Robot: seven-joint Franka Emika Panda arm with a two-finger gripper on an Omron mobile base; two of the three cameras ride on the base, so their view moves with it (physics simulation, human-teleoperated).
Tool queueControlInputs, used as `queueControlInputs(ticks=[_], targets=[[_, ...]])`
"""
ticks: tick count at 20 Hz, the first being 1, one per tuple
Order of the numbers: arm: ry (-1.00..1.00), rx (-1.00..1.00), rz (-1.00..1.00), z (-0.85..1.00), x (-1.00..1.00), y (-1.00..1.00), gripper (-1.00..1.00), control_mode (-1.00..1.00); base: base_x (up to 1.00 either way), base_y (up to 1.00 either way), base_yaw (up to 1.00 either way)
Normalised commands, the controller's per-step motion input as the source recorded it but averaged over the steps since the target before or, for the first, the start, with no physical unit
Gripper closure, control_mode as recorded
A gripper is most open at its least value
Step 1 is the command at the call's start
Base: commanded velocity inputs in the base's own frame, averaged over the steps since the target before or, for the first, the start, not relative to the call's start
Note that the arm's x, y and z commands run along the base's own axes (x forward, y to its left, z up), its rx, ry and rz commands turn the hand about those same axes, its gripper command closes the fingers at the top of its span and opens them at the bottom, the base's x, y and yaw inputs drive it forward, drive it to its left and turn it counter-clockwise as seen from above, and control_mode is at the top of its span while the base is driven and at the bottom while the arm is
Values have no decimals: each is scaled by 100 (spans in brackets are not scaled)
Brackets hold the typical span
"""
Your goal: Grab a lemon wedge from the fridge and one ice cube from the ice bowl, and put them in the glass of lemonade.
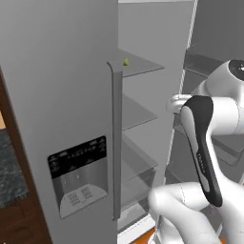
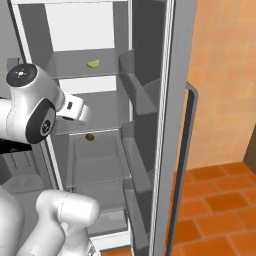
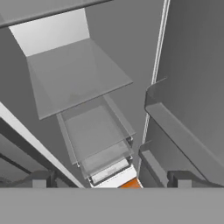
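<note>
- With the fridge door standing wide, my arm reaches into the compartment, and the pincer points down past a middle shelf toward the lower drawers.
- Only the two dark fingertips show, at the bottom of the hand view, set well apart with nothing between them; I read the pincer as released.
- My target, the wedge, lies on the upper shelf, a small yellow-green piece near its middle, above where the wrist now hangs; the left base view catches it as a speck near that shelf's front edge.
- A second small, dull-green item sits on a lower shelf; I cannot tell what it is, and I would leave it be.
- I judge the step in hand to be the reach for the wedge, with the grasp not yet made.
- To do it well, I would raise the hand to the upper shelf, keep clear of the door bins on the right, bring the tips in low astride the piece, and close gently, since so small a wedge could skid on the smooth shelf.
</note>
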Motion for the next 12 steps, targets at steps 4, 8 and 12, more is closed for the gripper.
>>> queueControlInputs(ticks=[4,8,12], targets=[[0,0,0,0,0,0,-100,100,0,0,27],[0,0,0,0,0,0,-100,100,9,0,23],[0,0,0,0,0,0,-100,100,4,-3,21]])
